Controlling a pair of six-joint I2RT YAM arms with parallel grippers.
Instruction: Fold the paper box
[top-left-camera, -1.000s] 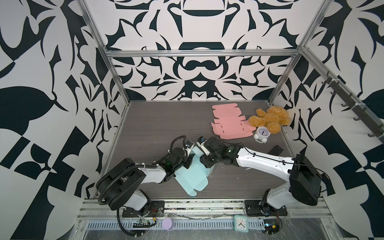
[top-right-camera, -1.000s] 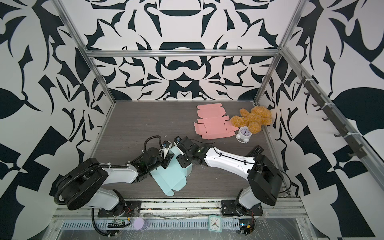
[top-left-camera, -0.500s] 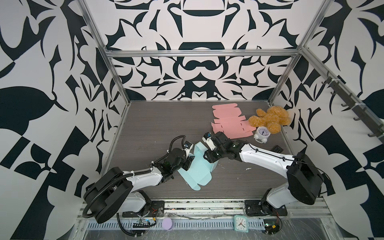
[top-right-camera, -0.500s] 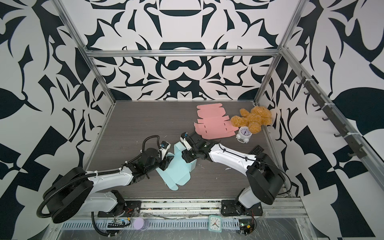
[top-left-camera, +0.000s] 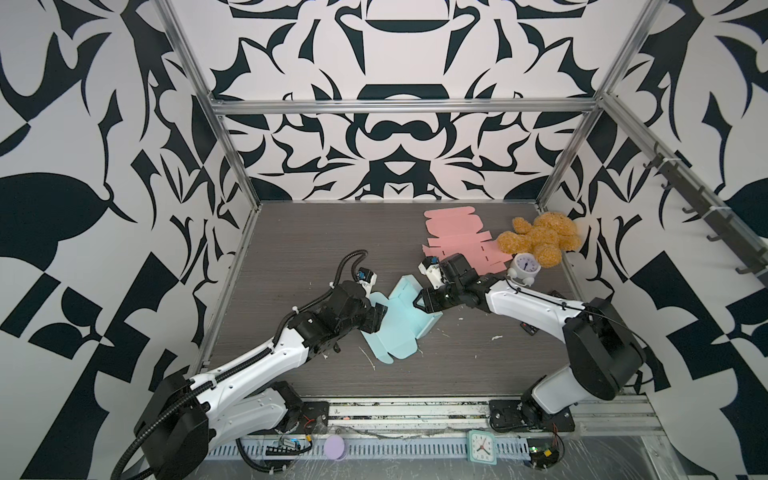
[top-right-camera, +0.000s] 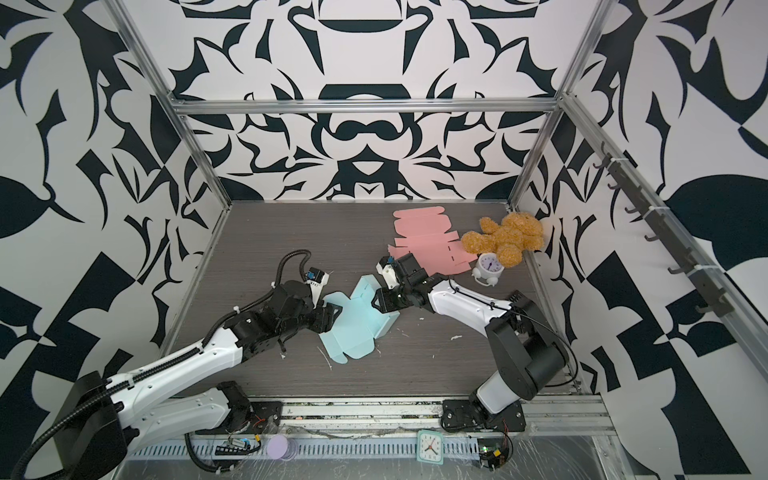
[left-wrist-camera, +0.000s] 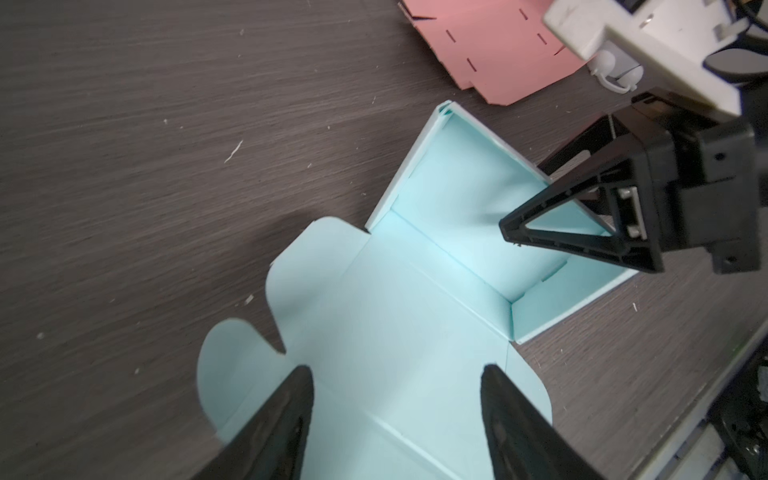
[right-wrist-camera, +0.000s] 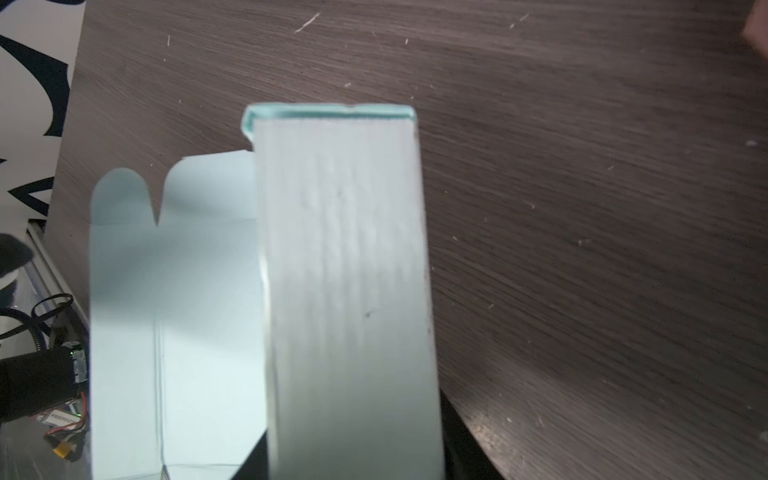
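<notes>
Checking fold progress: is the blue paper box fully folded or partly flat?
Partly folded: the blue box has walls standing at one end; its rounded flaps lie unfolded.

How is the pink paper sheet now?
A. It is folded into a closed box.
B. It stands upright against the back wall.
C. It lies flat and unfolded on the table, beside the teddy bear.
C: the pink paper sheet lies flat on the table, flaps spread, next to the teddy bear.

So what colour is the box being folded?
The box is pale blue, inside and whitish-grey outside; the left wrist view shows it best.
</notes>
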